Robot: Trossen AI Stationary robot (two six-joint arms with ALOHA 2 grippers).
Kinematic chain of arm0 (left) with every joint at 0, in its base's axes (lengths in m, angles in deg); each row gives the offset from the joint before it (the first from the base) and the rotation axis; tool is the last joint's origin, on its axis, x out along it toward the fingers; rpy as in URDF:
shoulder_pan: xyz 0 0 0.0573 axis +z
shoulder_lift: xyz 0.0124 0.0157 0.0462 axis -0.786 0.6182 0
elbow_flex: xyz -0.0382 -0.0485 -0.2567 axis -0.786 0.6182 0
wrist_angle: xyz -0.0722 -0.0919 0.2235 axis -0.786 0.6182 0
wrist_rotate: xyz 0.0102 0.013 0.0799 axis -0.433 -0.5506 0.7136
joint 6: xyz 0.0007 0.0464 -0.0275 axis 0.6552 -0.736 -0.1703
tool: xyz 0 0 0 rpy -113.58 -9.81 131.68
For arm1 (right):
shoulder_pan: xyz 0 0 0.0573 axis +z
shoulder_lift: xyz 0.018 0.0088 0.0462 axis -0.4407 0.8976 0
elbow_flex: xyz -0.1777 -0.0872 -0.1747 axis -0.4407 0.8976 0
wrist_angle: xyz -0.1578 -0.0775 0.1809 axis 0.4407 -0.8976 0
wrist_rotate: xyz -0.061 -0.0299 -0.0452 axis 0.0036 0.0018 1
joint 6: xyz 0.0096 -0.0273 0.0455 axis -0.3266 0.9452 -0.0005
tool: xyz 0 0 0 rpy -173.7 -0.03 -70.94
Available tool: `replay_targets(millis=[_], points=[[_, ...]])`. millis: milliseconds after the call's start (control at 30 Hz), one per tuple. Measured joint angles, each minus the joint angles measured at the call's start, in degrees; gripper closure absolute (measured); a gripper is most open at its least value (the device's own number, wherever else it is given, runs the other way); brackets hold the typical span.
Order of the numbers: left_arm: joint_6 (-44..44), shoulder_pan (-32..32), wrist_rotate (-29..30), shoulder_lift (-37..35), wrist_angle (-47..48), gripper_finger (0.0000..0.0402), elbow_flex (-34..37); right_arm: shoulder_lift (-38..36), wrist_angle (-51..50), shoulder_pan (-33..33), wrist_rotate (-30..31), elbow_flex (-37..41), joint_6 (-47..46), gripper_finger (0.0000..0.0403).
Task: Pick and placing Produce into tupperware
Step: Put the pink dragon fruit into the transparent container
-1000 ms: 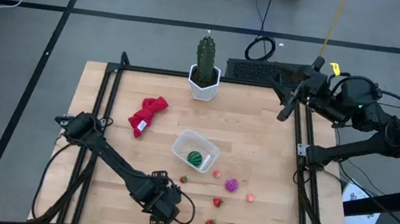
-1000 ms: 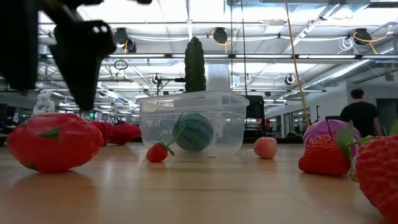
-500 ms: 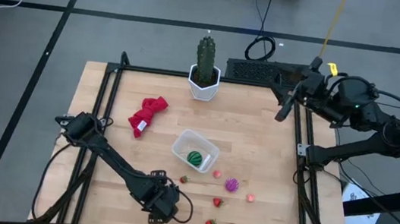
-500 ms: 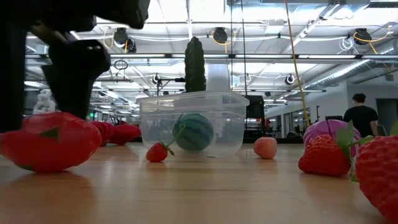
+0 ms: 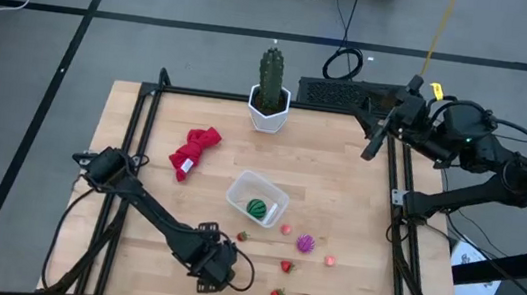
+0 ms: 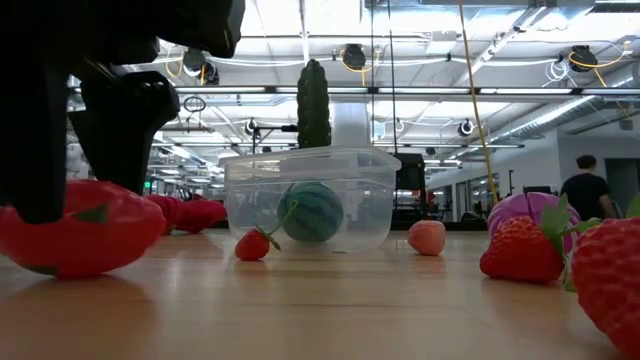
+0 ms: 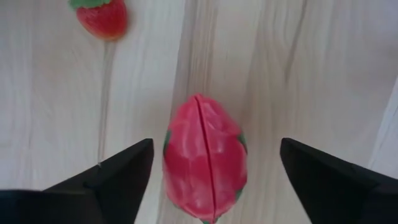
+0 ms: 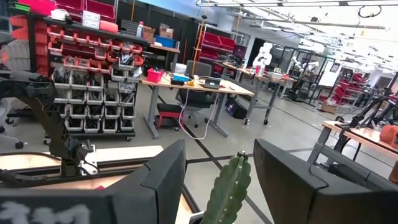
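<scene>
The left tool (image 7: pixel 211 168) stood open astride the red oval toy fruit (image 7: pixel 205 158) at the table's (image 5: pixel 357 209) near edge, hiding it from above. The right tool (image 5: pixel 374 146), fingers parted and empty, hung far right. The clear plastic tub (image 5: pixel 257 198) held a green striped ball (image 5: pixel 256 208).

bare wood lies around the tupperware (image 5: pixel 257 198), with small strawberries (image 5: pixel 286 266) scattered just beside it.

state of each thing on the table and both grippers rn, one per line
left gripper: low over the table, jaws open either side of the red oval fruit, no contact seen
red oval fruit: lying on the wood
tupperware: upright, no lid
green striped ball: inside the tupperware
purple ball: loose on the table
red cloth: crumpled
right gripper: raised at the far right corner, empty
</scene>
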Motion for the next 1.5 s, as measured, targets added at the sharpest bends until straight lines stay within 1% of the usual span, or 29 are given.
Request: replay_targets(millis=[167, 333, 600, 733, 867, 1033, 1100, 1300, 1500], points=[[0.0, 0.0, 0.0, 0.0, -0.1, 0.0105, 0.0, 0.0, 0.0, 0.0, 0.0, 0.0, -1.0, 0.022], [0.1, 0.0, 0.0, 0.0, -1.0, 0.0143, 0.0, 0.0, 0.0, 0.0, 0.0, 0.0, -1.5, 0.022], [0.5, 0.0, -0.1, 0.0, -2.5, 0.0199, 0.0, 0.0, 0.0, 0.0, 0.0, 0.0, -1.4, 0.022], [0.1, -0.1, -0.3, 0.0, -2.6, 0.0215, -0.1, 0.0, 0.0, 0.0, 0.0, 0.0, -1.4, 0.022], [0.2, -0.2, -0.4, -0.2, -3.1, 0.021, 1.2, 0.0, 0.0, 0.0, 0.0, 0.0, -1.3, 0.022], [1.6, -0.2, -4.9, 0.4, -2.3, 0.0181, 4.0, 0.0, 0.0, 0.0, 0.0, 0.0, -1.3, 0.022], [1.8, -0.2, -5.1, 0.1, -3.4, 0.0168, 4.1, 0.0, 0.0, 0.0, 0.0, 0.0, -1.3, 0.022], [2.0, -0.1, -5.3, 0.1, -2.9, 0.0129, 4.3, 0.0, 0.0, 0.0, 0.0, 0.0, -1.3, 0.022], [2.2, 0.6, -4.5, 0.1, -2.7, 0.0101, 4.3, 0.0, 0.0, 0.0, 0.0, 0.0, -1.3, 0.022]])
